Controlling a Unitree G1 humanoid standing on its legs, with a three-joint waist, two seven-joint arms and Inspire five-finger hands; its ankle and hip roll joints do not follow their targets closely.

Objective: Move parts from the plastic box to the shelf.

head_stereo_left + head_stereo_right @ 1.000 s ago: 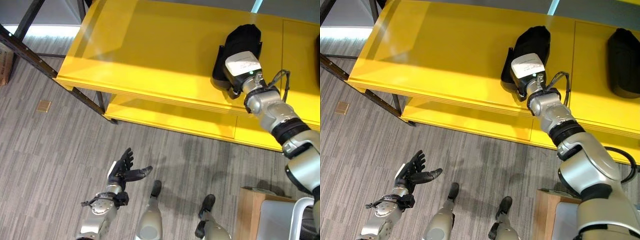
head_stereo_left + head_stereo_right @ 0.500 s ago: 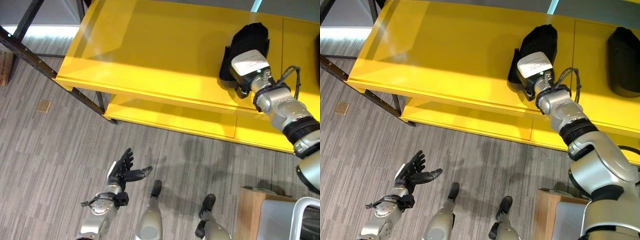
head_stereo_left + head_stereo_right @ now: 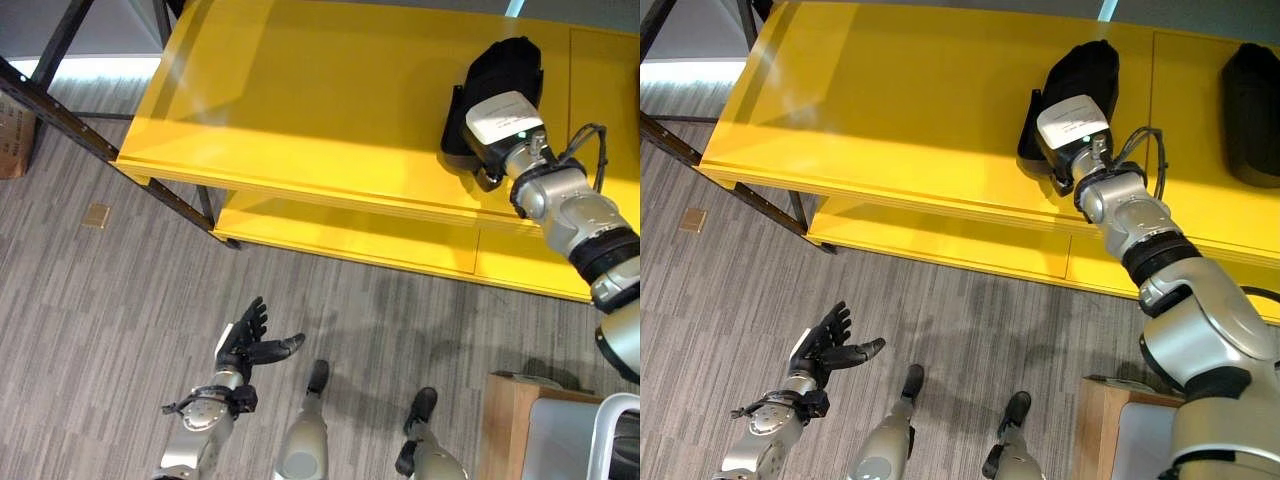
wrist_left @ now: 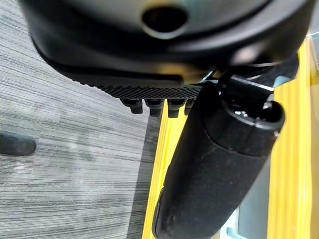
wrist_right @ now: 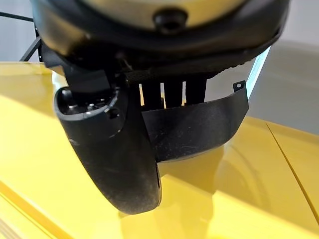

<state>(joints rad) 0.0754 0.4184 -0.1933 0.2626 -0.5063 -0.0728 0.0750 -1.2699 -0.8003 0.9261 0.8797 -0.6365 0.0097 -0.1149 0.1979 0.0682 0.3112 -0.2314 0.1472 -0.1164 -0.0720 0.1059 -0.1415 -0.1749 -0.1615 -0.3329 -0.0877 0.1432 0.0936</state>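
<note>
Black curved part [image 3: 1080, 75] sits on yellow shelf [image 3: 890, 110], right hand [image 5: 119, 149] still pinching it between thumb and fingers, second part [image 3: 1252, 100] already shelved farther right, left hand [image 3: 250, 340] hanging spread and empty; release remains.

The scene is brightly but unevenly lit. A broad pale sheen is cast across the top of the yellow shelf [image 3: 300, 90], fading toward its front edge, and the lower board beneath it is kept in softer shade. Faint, diffuse shadows are thrown on the grey carpet [image 3: 90, 330] below the shelf. Over the shelf, the right hand [image 5: 109, 144] is rendered in focus.
</note>
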